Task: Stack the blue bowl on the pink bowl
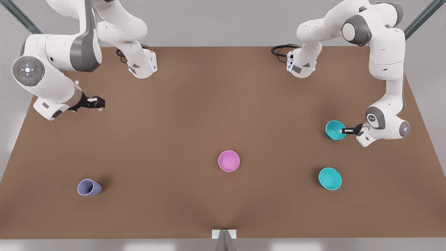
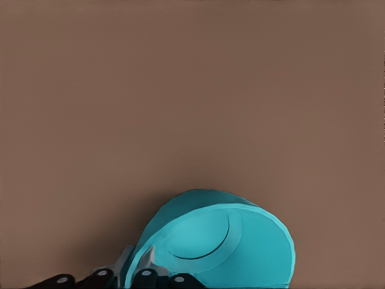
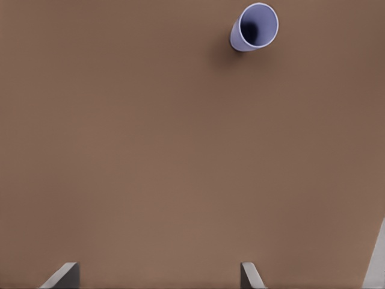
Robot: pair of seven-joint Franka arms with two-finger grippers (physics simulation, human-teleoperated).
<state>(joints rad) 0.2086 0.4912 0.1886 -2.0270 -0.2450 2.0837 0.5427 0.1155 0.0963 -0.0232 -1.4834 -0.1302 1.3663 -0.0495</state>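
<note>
A teal blue bowl (image 1: 335, 130) is at the front view's right, tilted, with my left gripper (image 1: 343, 131) shut on its rim. In the left wrist view the same blue bowl (image 2: 222, 244) shows its inside, and the left gripper (image 2: 139, 266) pinches the rim, one finger inside and one outside. The pink bowl (image 1: 229, 160) stands upright near the table's middle. A second, identical teal bowl (image 1: 330, 178) rests nearer the front, at the right. My right gripper (image 1: 99, 103) waits open at the front view's left; in its wrist view the right gripper (image 3: 159, 280) holds nothing.
A lavender tumbler cup (image 1: 89, 187) stands upright at the front left, also seen as the cup (image 3: 255, 27) in the right wrist view. The brown table (image 1: 174, 132) spreads between the bowls. Both arm bases stand at the far edge.
</note>
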